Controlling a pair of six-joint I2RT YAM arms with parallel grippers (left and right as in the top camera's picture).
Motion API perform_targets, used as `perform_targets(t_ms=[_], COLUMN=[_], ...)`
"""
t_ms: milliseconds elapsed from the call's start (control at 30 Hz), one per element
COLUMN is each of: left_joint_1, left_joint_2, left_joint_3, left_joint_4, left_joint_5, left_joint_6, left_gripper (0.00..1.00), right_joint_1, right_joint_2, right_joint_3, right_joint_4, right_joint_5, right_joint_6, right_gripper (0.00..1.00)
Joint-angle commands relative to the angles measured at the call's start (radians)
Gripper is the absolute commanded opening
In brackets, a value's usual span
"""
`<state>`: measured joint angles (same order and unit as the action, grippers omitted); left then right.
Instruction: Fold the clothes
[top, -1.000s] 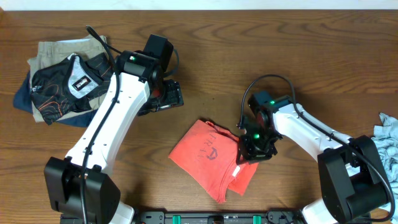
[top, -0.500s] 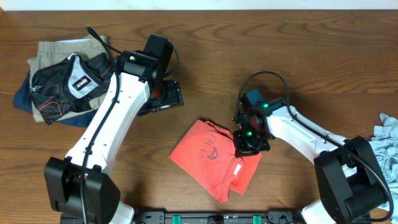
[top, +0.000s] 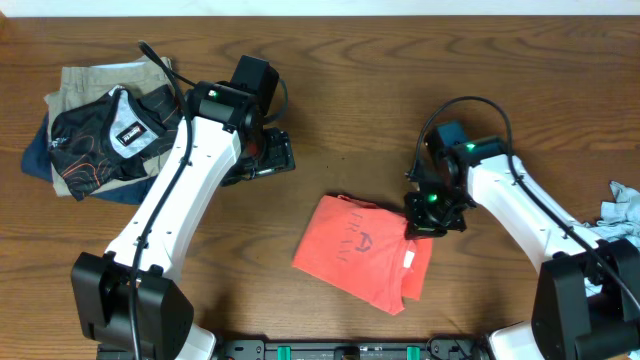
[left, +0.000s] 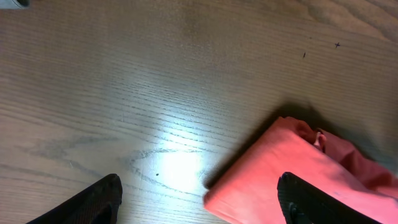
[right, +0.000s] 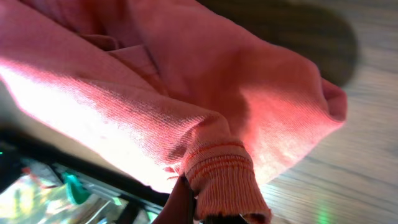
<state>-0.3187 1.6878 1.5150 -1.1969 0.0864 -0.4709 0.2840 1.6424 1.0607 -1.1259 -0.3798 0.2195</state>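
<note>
The wooden table (top: 340, 80) is carrying everything in view, and both arms are reaching over it from the near edge. The left arm (top: 180, 190) is stretching up and across. The right arm (top: 510, 200) is bending in toward the middle.

The coral-red T-shirt (top: 360, 255) is lying folded into a rough slanted rectangle on the table. It is sitting just to the left of and below the right gripper (top: 424, 222) in the overhead view, with its upper right corner reaching under that gripper. It is lying well apart from the left gripper (top: 262, 158), down and to that gripper's right. Lettering and one anchor symbol are showing on its top face, too small to read.

A pile of other clothes (top: 100, 130), tan, dark blue and black-and-white, is resting to the left of the left gripper. A light-blue cloth (top: 625, 215) is lying far to the right of the right gripper, at the table's edge.

The left gripper (left: 199, 202) is hanging with its fingers (left: 93, 202) spread wide and nothing between them. Bare wood is showing below, and the shirt's corner (left: 311, 168) is off toward its right finger.

The right gripper (right: 208, 208) is pinching the shirt. A bunched fold with a ribbed hem (right: 217, 168) is running straight into its closed fingertips.
</note>
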Motion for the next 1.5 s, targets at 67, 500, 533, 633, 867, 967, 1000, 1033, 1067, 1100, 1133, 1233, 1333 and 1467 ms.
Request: perform_targets(t_ms=[67, 500, 533, 633, 867, 967, 1000, 1033, 1067, 1100, 1133, 1233, 1333, 1467], left_joint_1=[0.002, 0.002, 0.002, 0.002, 0.002, 0.002, 0.002, 0.002, 0.002, 0.002, 0.002, 0.002, 0.002, 0.002], left_joint_2=[0.007, 0.007, 0.007, 0.007, 0.007, 0.007, 0.007, 0.007, 0.007, 0.007, 0.007, 0.007, 0.007, 0.007], left_joint_3=[-0.006, -0.006, -0.006, -0.006, -0.006, -0.006, -0.006, -0.006, -0.006, -0.006, -0.006, -0.006, -0.006, -0.006], left_joint_4=[-0.003, -0.01, -0.01, -0.007, -0.006, -0.006, -0.006, -0.006, -0.006, -0.006, -0.006, -0.006, -0.007, -0.007], left_joint_5=[-0.009, -0.009, -0.008, -0.009, -0.009, -0.009, -0.009, -0.009, -0.009, -0.009, -0.009, -0.009, -0.009, -0.008], left_joint_6=[0.007, 0.007, 0.007, 0.007, 0.007, 0.007, 0.007, 0.007, 0.007, 0.007, 0.007, 0.007, 0.007, 0.007], left_gripper=[0.81, 0.81, 0.81, 0.81, 0.81, 0.81, 0.81, 0.81, 0.81, 0.81, 0.81, 0.81, 0.81, 0.81], right_joint_1=[-0.01, -0.013, -0.013, -0.013, -0.018, -0.035, -0.041, -0.048, -0.055, -0.063, -0.068, -0.083, -0.102, -0.126], right_joint_2=[-0.005, 0.003, 0.001, -0.001, -0.001, 0.002, 0.005, 0.007, 0.011, 0.014, 0.019, 0.028, 0.034, 0.037], right_joint_3=[-0.039, -0.021, -0.002, 0.076, 0.246, 0.246, 0.244, 0.243, 0.241, 0.239, 0.236, 0.232, 0.232, 0.209], right_joint_4=[0.005, 0.237, 0.223, 0.159, 0.031, 0.033, 0.033, 0.033, 0.036, 0.043, 0.058, 0.111, 0.124, 0.12], right_joint_5=[0.374, 0.403, 0.389, 0.389, 0.372, 0.396, 0.408, 0.42, 0.435, 0.449, 0.46, 0.481, 0.484, 0.498], right_joint_6=[0.109, 0.066, 0.038, 0.033, 0.007, 0.008, 0.008, 0.008, 0.012, 0.012, 0.012, 0.011, 0.011, 0.011], right_gripper=[0.01, 0.01, 0.01, 0.01, 0.01, 0.02, 0.01, 0.02, 0.02, 0.01, 0.01, 0.01, 0.05, 0.09])
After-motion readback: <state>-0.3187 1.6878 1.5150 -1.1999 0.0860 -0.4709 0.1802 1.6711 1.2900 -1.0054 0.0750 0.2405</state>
